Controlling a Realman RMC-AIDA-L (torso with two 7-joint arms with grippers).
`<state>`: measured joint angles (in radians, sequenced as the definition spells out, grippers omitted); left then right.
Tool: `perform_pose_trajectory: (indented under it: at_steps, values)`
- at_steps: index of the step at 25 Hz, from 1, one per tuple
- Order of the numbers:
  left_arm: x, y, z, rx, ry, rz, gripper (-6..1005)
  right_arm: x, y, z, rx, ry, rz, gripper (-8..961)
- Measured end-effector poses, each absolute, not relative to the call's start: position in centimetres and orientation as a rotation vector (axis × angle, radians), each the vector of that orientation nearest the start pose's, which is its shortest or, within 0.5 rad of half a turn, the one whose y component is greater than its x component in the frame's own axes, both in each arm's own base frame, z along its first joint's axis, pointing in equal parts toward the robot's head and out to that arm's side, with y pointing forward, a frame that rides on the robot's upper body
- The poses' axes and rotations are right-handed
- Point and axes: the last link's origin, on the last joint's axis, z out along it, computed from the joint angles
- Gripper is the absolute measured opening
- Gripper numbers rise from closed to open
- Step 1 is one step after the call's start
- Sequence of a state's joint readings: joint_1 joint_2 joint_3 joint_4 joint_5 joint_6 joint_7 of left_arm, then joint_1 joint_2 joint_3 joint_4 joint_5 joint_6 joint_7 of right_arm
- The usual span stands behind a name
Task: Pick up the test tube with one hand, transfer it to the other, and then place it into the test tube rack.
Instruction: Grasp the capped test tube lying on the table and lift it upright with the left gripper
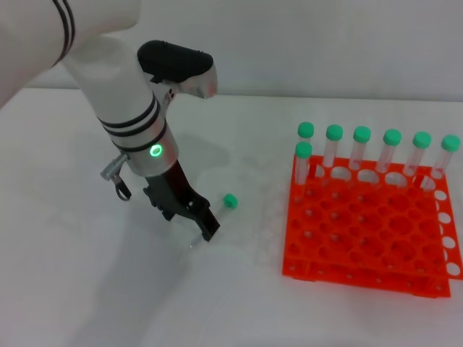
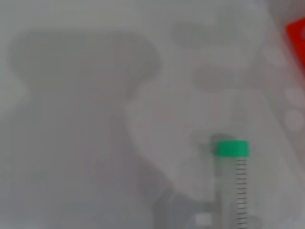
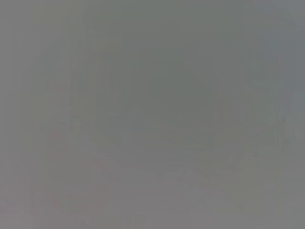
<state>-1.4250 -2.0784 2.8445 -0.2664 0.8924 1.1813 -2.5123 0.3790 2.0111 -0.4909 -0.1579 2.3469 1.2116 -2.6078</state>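
Note:
The test tube lies slanted just at the white table, its green cap pointing toward the rack and its clear tip toward the front. My left gripper reaches down over the tube's middle, and its black fingers are open over the clear body. In the left wrist view the test tube shows close up, green cap and printed scale visible. The orange test tube rack stands to the right, a short gap away. My right gripper shows in no view; the right wrist view is plain grey.
Several green-capped tubes stand upright in the rack's back row and far left corner. A corner of the rack shows in the left wrist view. White tabletop surrounds the left gripper.

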Motion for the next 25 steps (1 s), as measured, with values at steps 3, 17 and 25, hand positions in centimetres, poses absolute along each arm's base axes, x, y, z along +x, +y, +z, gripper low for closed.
perform_pose_trajectory:
  at_steps: [3, 17, 25]
  values:
    - [-16.0, 42.5, -6.1, -2.423, -1.274, 0.705, 872, 39.3, 31.6, 9.4, -1.295, 0.638, 0.782, 832]
    - [-16.4, 42.0, -6.8, -2.427, -1.274, 0.725, 651, 39.2, 31.8, 9.4, -1.297, 0.638, 0.783, 824]
    - [-16.5, 41.9, -6.8, -2.425, -1.269, 0.736, 464, 39.2, 31.8, 9.4, -1.297, 0.639, 0.783, 820]
